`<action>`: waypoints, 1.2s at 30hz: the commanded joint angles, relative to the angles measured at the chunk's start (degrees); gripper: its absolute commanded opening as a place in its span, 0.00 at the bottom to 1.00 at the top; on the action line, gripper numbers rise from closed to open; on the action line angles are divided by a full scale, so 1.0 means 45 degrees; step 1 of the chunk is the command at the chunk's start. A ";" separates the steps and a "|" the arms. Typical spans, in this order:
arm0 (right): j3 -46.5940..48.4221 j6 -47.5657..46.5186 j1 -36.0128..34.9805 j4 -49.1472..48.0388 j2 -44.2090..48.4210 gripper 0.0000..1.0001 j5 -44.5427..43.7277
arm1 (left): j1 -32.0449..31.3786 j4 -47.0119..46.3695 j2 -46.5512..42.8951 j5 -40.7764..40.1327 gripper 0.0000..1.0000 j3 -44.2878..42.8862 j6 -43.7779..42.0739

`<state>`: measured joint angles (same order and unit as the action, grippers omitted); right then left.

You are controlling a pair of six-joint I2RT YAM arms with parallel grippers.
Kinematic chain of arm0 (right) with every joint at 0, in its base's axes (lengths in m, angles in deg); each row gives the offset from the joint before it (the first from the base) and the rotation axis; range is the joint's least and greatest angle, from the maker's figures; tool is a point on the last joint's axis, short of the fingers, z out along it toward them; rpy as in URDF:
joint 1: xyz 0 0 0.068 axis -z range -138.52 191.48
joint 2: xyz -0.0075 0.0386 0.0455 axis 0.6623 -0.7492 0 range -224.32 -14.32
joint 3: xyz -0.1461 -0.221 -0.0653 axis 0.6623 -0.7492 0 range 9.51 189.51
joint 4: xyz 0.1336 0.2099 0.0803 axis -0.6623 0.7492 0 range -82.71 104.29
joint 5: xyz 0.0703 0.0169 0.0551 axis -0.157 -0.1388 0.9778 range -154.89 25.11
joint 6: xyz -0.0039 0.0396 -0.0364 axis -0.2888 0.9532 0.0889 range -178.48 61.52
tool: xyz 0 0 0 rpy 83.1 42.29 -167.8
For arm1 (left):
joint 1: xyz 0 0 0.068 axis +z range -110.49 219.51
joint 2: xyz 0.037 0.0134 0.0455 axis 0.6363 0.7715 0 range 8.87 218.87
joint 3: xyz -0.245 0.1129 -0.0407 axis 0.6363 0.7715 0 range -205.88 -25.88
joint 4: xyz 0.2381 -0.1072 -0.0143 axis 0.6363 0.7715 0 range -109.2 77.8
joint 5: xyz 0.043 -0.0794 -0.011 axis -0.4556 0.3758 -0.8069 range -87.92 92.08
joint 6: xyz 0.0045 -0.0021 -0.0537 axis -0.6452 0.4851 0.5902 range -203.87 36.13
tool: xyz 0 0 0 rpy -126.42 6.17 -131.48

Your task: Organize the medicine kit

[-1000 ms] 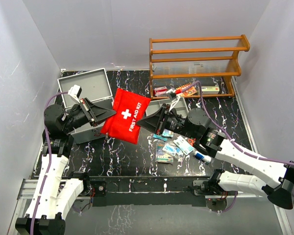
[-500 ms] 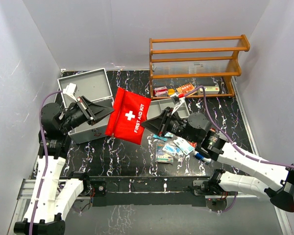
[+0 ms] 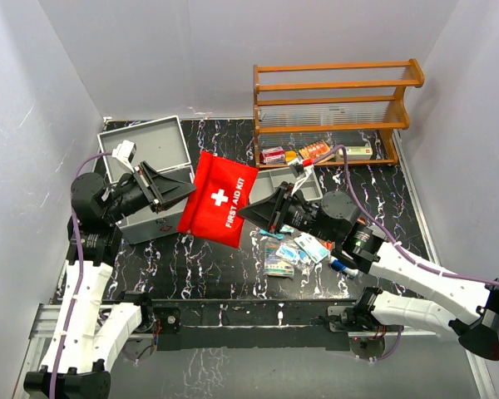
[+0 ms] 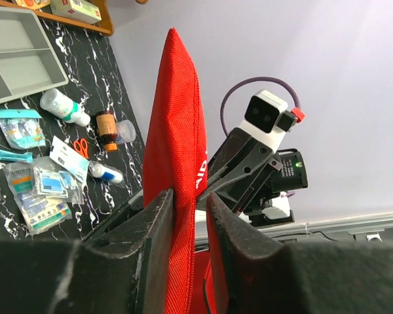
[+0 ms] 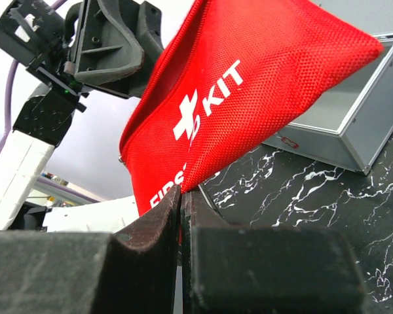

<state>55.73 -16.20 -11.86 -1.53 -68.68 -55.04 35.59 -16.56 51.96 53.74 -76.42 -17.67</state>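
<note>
at the left, the grey case (image 3: pixel 145 150) sits on the desk (image 3: pixel 208 266). the left pincer (image 4: pixel 187 203) is slightly open around one edge of the red first aid pouch (image 3: pixel 219 198), which hangs in the air between the two arms, just right of the case. the right pincer (image 5: pixel 181 196) is pinched together on the opposite lower edge, holding very little fabric. the left edge looks likeliest to slip if the arms pull unevenly. the pouch would then swing from the right grip and could sweep through the loose packets and bottles (image 3: pixel 299 248) lying on the desk to the right. too hard a pull could also strain the fabric.
</note>
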 commanded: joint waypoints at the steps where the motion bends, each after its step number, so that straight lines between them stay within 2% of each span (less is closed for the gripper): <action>1: 0.0041 -0.0136 -0.0002 -0.1364 0.0023 0.00 0.0590 | -0.0057 -0.0180 0.0028 0.0806 0.27 0.0041 -0.0074; 5: 0.0064 -0.0147 0.0010 -0.1552 -0.0088 0.00 0.0870 | -0.0123 -0.0095 0.0157 0.1017 0.25 0.0107 -0.0212; 7: 0.0052 -0.0144 0.0000 -0.1575 -0.0141 0.00 0.0878 | -0.0143 -0.0080 0.0153 0.1001 0.18 0.0126 -0.0256; 9: 0.0015 -0.0143 -0.0002 -0.1575 -0.0163 0.00 0.0831 | -0.0163 -0.0017 0.0170 0.0965 0.04 0.0105 -0.0345; 10: -0.0005 -0.0124 -0.0002 -0.1566 -0.0164 0.00 0.0780 | -0.0163 0.0203 0.0170 0.0862 0.00 0.0056 -0.0522; 13: -0.0036 -0.0042 -0.0002 -0.1111 -0.0164 0.00 0.0311 | -0.0164 0.1249 0.0170 0.0310 0.00 -0.0255 -0.1723; 15: 0.0113 0.0067 0.0000 0.0066 -0.0228 0.02 -0.0685 | -0.0163 0.2173 0.0165 -0.0315 0.00 -0.0539 -0.2825; 18: 0.0711 0.0380 -0.0002 0.2520 -0.0532 0.29 -0.2784 | -0.0163 0.4036 0.0282 -0.1803 0.00 -0.0927 -0.4919; 19: 0.0936 0.0466 -0.0002 0.3294 -0.0667 0.41 -0.3347 | -0.0163 0.4507 0.0380 -0.2226 0.00 -0.0984 -0.5542; 20: 0.1174 0.0557 0.0001 0.3987 -0.0842 0.48 -0.3727 | -0.0166 0.4863 0.0475 -0.2643 0.00 -0.0983 -0.6032; 23: 0.2070 0.0753 -0.0002 0.5756 -0.1620 0.58 -0.4420 | -0.0163 0.5351 0.0722 -0.2977 0.00 -0.0786 -0.7019; 27: 0.3118 0.1168 -0.0011 0.7004 -0.2883 0.62 -0.4547 | -0.0163 0.4721 0.0716 -0.2509 0.00 -0.0062 -0.7004; 32: 0.4399 0.1794 -0.0207 0.6622 -0.4750 0.63 -0.3267 | -0.0178 0.4322 0.0563 -0.2569 0.00 0.0938 -0.6987; 36: 0.5286 0.2247 -0.0675 0.6341 -0.5823 0.64 -0.3302 | -0.0202 0.4260 0.0551 -0.2650 0.00 0.1431 -0.7037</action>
<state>74.02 -8.90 -12.98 29.46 -92.42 -70.62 34.98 3.66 55.57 41.65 -71.44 -48.08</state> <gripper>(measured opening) 0.633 0.009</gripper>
